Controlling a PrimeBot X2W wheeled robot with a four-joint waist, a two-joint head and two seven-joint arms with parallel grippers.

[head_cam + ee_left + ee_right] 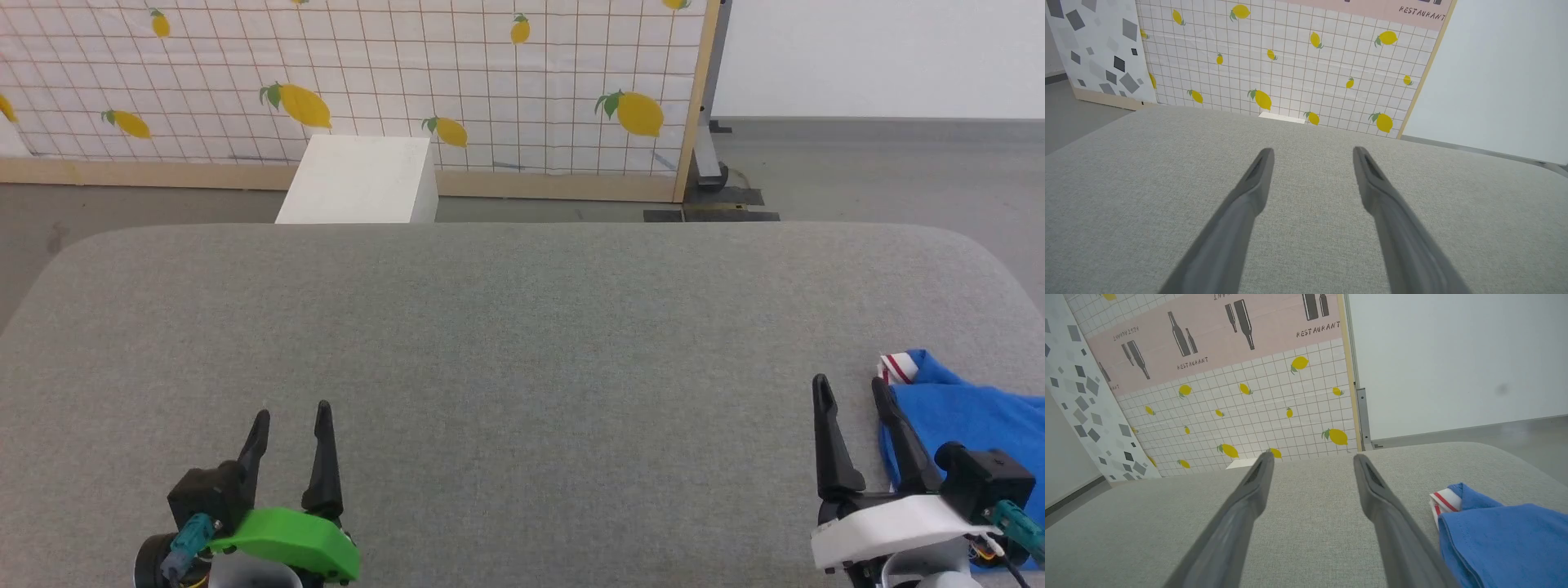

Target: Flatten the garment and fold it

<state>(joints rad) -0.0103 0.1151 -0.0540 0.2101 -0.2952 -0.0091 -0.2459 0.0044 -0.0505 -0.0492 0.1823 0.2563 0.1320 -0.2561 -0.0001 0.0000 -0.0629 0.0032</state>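
The garment (971,425) is a bright blue bundle with a white, red-striped edge, lying loosely folded at the near right corner of the grey padded table (522,327). In the right wrist view the garment (1502,535) sits just right of the fingers. My right gripper (849,390) hovers open and empty beside the garment's left edge, its right finger well above the cloth. My left gripper (292,415) hovers open and empty at the near left, far from the garment. Between its fingers in the left wrist view, my left gripper (1312,153) frames bare table fabric.
A white box (359,180) stands on the floor behind the table's far edge. A lemon-patterned panel (367,73) closes off the back, with a grey floor (882,171) to the right. The table has rounded far corners.
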